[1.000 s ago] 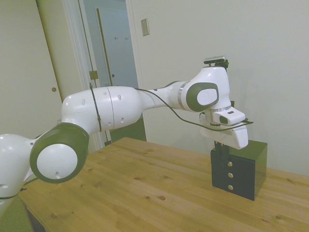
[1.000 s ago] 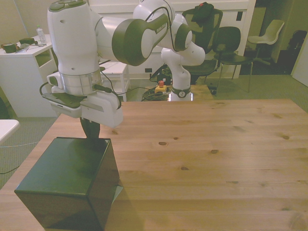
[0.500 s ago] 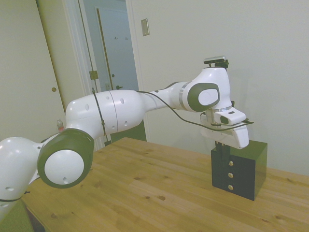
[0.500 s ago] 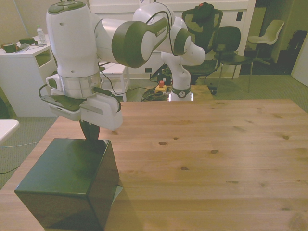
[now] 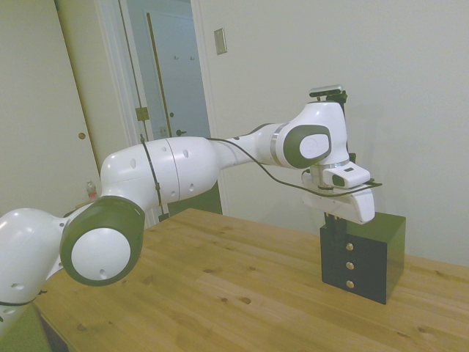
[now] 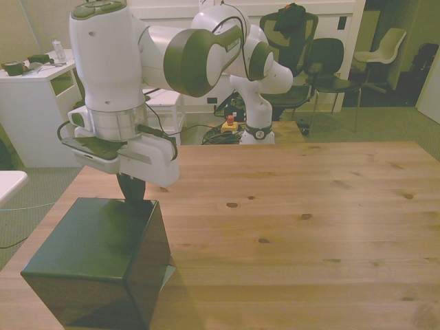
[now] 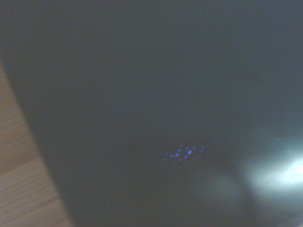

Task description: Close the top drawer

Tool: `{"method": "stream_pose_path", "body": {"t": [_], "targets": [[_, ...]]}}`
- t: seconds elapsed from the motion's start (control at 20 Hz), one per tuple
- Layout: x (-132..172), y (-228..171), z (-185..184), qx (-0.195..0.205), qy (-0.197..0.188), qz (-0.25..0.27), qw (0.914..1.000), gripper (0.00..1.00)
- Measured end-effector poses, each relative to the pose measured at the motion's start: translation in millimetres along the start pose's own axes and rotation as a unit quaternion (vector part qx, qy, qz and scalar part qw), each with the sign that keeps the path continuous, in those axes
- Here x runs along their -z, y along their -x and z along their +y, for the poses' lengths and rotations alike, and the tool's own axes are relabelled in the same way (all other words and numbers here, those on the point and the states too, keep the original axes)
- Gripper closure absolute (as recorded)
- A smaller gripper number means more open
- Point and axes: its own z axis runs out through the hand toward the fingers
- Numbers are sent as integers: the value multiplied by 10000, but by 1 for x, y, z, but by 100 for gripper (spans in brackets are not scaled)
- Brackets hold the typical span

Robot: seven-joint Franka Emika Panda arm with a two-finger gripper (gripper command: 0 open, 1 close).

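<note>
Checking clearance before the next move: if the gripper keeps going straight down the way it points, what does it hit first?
Probably the table top, just in front of the cabinet's drawers; the gripper hangs there, though depth is unclear.

The side view stands off one side of the table (image 5: 220, 286), looking across it at the cabinet (image 5: 366, 257). The front view looks down the table at the same cabinet's back. The wrist view hangs close above its blurred top.
</note>
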Motion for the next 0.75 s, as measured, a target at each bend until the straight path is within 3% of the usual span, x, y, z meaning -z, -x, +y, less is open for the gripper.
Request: {"method": "stream_pose_path", "body": {"t": [0.4, 0.65, 0.7, 0.75], "targets": [[15, 101, -38, 417, 0, -236, 9989, 100], [69, 160, -27, 372, -182, -269, 9988, 100], [81, 168, -19, 304, -218, -251, 9990, 0], [93, 176, -10, 240, -251, -218, 9992, 0]]}}
